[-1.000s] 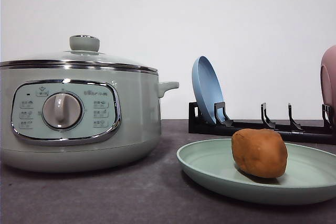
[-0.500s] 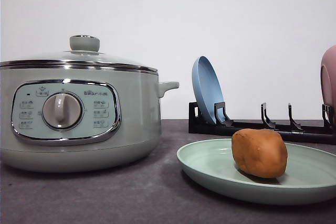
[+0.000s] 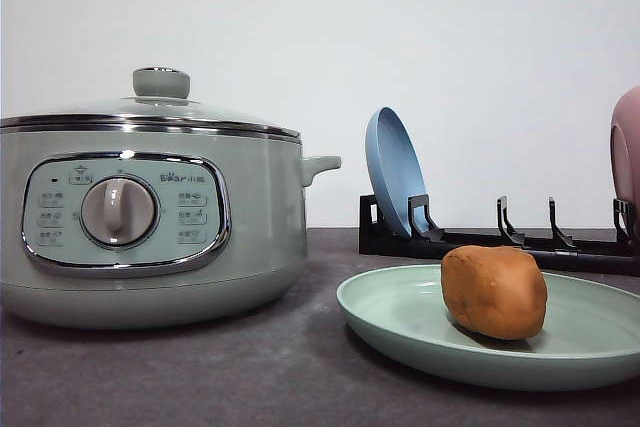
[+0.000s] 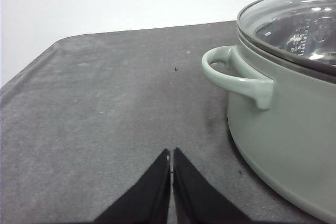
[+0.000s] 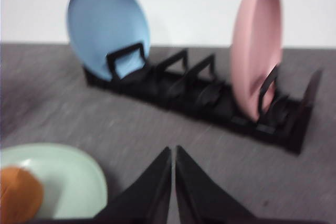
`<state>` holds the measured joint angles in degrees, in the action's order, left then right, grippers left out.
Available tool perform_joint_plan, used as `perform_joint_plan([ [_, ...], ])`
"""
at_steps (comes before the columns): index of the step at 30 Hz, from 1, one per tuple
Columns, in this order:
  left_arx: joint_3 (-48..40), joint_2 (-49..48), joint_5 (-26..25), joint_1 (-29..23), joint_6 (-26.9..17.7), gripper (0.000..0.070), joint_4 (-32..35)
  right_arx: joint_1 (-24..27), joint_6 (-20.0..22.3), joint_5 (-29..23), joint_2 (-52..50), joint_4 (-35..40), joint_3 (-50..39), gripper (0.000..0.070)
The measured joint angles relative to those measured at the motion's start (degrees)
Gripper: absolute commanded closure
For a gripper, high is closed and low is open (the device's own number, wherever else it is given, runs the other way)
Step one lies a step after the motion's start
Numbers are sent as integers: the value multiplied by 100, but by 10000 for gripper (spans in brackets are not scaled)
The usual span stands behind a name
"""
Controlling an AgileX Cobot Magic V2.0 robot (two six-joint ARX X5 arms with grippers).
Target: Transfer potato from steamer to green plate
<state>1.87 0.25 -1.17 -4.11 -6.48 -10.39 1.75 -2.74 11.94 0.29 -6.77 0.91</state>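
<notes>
Nothing moved: potato (image 3: pixel 494 292) on green plate (image 3: pixel 400 317), beside right tool (image 5: pixel 172 153).

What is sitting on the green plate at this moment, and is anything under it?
The potato rests alone on the green plate, near its middle. Under the plate, only the dark table shows around its rim; whatever lies directly beneath is covered.

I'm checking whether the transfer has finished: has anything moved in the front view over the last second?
Nothing visibly changed. The potato sits on the green plate as before, the steamer is lidded in the same spot, and the blue plate stands in the rack unchanged.
</notes>
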Motion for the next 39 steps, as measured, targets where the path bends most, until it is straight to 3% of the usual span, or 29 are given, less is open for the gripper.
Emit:
perform_joint_plan([
  [39,0,0,2,-1,0,700,0,-128,-2,15,1,-224,2,700],
])
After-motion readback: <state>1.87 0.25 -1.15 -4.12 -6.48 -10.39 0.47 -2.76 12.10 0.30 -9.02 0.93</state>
